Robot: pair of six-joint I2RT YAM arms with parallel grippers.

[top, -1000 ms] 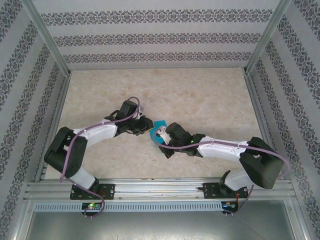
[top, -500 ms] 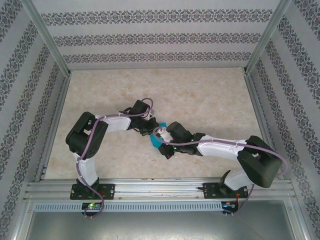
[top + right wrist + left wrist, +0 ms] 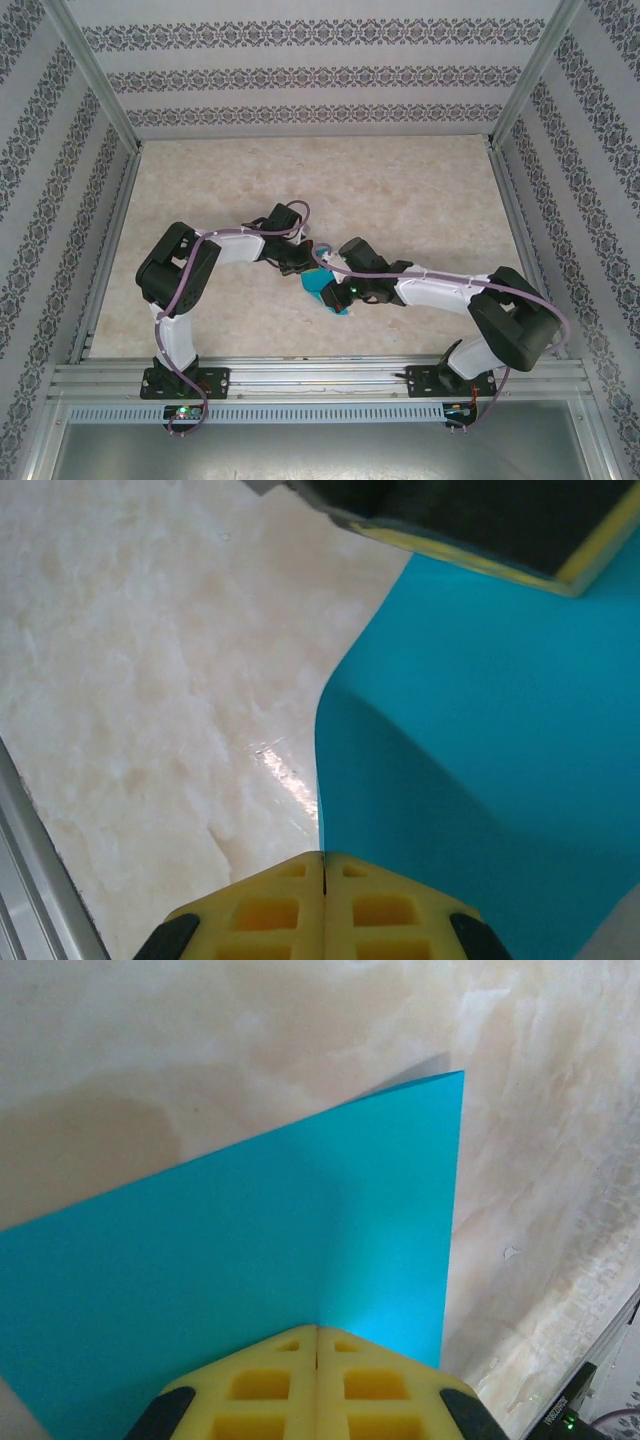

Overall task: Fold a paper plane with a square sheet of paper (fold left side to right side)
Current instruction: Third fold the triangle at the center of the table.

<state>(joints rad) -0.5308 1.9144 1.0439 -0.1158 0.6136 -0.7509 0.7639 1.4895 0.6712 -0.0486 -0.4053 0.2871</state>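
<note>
The square sheet of paper (image 3: 328,292) is plain teal-blue and sits bent at the table's middle, between the two wrists. My left gripper (image 3: 303,262) is shut on it; in the left wrist view a crease in the sheet (image 3: 250,1240) runs up from the closed yellow fingertips (image 3: 318,1330). My right gripper (image 3: 322,270) is also shut on the sheet (image 3: 480,730), whose curled edge enters the seam of its jaws (image 3: 323,858). The left gripper's finger (image 3: 470,525) shows at the top of the right wrist view, against the paper. A paper plane is out of view.
The beige marble-look table (image 3: 400,190) stretches behind and to both sides of the arms. Patterned walls (image 3: 320,80) enclose it, with metal rails (image 3: 300,375) along the near edge. Both arms reach inward and nearly meet at the centre.
The left arm swung in toward the sheet, its elbow rising, and its gripper closed on the paper. The right gripper stayed shut on the sheet.
</note>
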